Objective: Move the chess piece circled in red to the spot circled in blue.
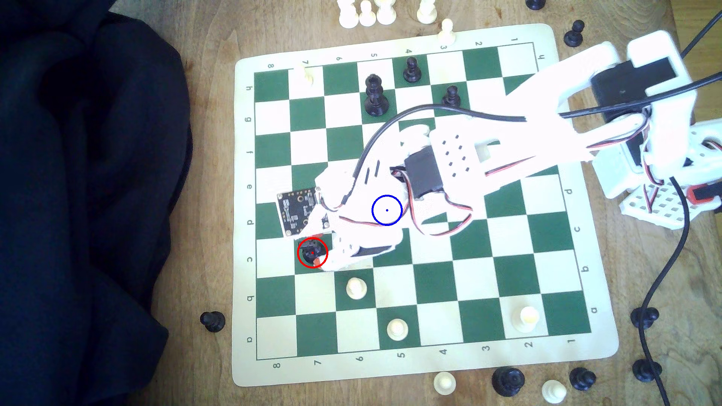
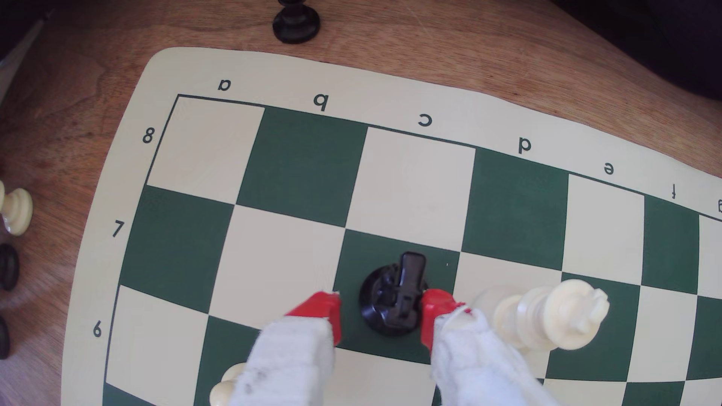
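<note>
While the arm reaches across the chessboard (image 1: 426,363), the scene reads as follows, each place given from the red ring (image 1: 312,252).

Chess piece: the black chess piece (image 2: 394,300) stands upright inside the red ring, on a green square in the row lettered c and the column numbered 7; in the exterior view it (image 1: 311,254) is partly covered by the arm.

Claw: the claw (image 2: 381,314) is spread, its red-tipped fingers (image 2: 320,310) on either side of the piece. One tip lies at or very near the piece's base and the other stands clearly apart, so nothing is clamped. In the exterior view the claw (image 1: 317,250) sits right over the red ring.

Spot: the spot (image 1: 386,210), a blue ring with a centre dot, lies toward the exterior view's right of the red ring and a little farther up the board; the drawn ring shows over the white arm, which hides the square beneath.

White pieces: a white piece (image 2: 554,318) stands just beside the ringed square on the side of the far finger; another white piece (image 1: 355,288) stands below the red ring and slightly to the exterior view's right.

Black pawn: a black pawn (image 1: 213,321) rests on the wooden counter (image 1: 203,195) off the board, below the red ring and to the exterior view's left.

Dark cloth: a dark cloth (image 1: 86,195) lies on the counter well to the exterior view's left of the red ring.
</note>
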`<state>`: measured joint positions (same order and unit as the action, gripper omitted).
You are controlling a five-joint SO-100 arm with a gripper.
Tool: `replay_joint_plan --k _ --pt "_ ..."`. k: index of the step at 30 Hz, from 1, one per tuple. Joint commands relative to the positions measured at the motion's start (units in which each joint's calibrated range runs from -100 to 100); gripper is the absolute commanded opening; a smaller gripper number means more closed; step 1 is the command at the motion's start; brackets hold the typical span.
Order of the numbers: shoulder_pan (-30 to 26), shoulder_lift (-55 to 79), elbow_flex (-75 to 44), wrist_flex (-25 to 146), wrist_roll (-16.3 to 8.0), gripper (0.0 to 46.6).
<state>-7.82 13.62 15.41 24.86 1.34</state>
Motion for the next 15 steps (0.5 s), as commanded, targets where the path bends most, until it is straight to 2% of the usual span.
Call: replay_joint_plan --k 1,4,9,15 --pt "0.5 -0.5 -5.6 -2.1 0.4 11.3" --pt "0.6 0.5 -7.1 -2.1 0.4 9.7" --pt "0.1 0.6 -7.8 -1.8 0.4 1.1" --pt "-0.3 -2.0 -7.8 0.5 0.1 0.4"
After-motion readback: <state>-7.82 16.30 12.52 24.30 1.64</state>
